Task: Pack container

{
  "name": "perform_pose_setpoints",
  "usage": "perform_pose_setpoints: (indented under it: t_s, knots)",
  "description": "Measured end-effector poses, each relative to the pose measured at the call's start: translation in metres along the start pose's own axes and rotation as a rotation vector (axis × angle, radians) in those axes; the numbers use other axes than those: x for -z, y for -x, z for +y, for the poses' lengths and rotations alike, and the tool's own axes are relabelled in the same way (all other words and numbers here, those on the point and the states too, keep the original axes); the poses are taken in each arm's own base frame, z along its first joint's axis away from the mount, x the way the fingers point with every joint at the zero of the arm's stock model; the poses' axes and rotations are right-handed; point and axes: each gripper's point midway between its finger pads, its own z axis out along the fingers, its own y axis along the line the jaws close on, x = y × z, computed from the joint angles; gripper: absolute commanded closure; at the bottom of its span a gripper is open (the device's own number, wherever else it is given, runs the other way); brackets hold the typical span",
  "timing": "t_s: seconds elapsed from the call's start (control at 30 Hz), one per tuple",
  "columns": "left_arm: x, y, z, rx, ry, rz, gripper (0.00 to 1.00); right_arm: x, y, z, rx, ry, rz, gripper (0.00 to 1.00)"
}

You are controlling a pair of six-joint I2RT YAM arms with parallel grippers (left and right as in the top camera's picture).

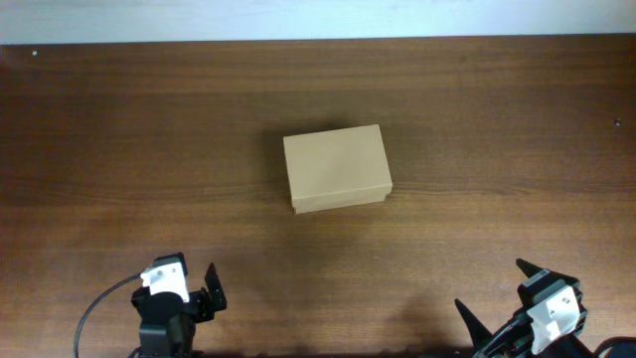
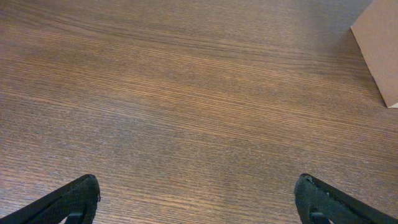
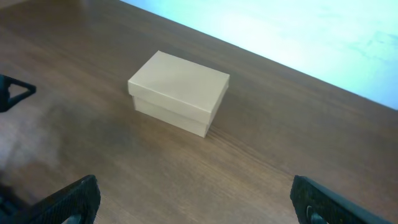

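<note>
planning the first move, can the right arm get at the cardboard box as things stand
Probably yes: the closed box sits alone on the table, and nothing lies between it and the open right gripper.

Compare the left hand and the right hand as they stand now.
The left hand sits left of the container, the right hand right of it. The left hand's camera catches only the container's corner; the right hand's shows it whole, lid shut. Both are open, empty and clear of it.

Closed tan container [image 1: 336, 168], centre of wooden table [image 1: 119, 129], lid flat
</note>
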Motion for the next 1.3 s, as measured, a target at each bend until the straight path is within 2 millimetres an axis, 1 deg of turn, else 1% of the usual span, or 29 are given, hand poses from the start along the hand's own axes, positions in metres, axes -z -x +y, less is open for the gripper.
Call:
perform_pose_setpoints:
  t_s: [0.13, 0.2, 0.27, 0.33, 0.43, 0.53, 0.67, 0.93, 1.13, 1.3]
  knots:
    - [0.000, 0.000, 0.000, 0.000, 0.000, 0.000, 0.01, 0.000, 0.001, 0.000, 0.009, -0.003, -0.003, 0.01]
    - [0.000, 0.000, 0.000, 0.000, 0.000, 0.000, 0.00, 0.000, 0.006, -0.001, 0.008, -0.007, -0.025, 0.01]
    - [0.000, 0.000, 0.000, 0.000, 0.000, 0.000, 0.00, 0.000, 0.011, -0.005, 0.001, -0.030, -0.043, 0.01]
    - [0.000, 0.000, 0.000, 0.000, 0.000, 0.000, 0.00, -0.005, 0.010, -0.012, -0.010, -0.074, -0.048, 0.01]
    - [0.000, 0.000, 0.000, 0.000, 0.000, -0.001, 0.01, -0.023, -0.004, -0.024, -0.041, -0.154, -0.025, 0.01]
    - [0.000, 0.000, 0.000, 0.000, 0.000, -0.001, 0.00, -0.048, -0.027, -0.037, -0.076, -0.224, -0.004, 0.01]
    - [0.000, 0.000, 0.000, 0.000, 0.000, 0.000, 0.00, -0.071, -0.058, -0.050, -0.107, -0.300, 0.006, 0.01]
    - [0.000, 0.000, 0.000, -0.003, 0.000, 0.000, 0.00, -0.095, -0.108, -0.069, -0.196, -0.406, 0.051, 0.01]
    - [0.000, 0.000, 0.000, -0.003, 0.000, 0.000, 0.00, -0.114, -0.141, -0.069, -0.247, -0.408, 0.112, 0.01]
    - [0.000, 0.000, 0.000, -0.003, 0.000, 0.000, 0.00, -0.125, -0.160, -0.068, -0.277, -0.405, 0.140, 0.01]
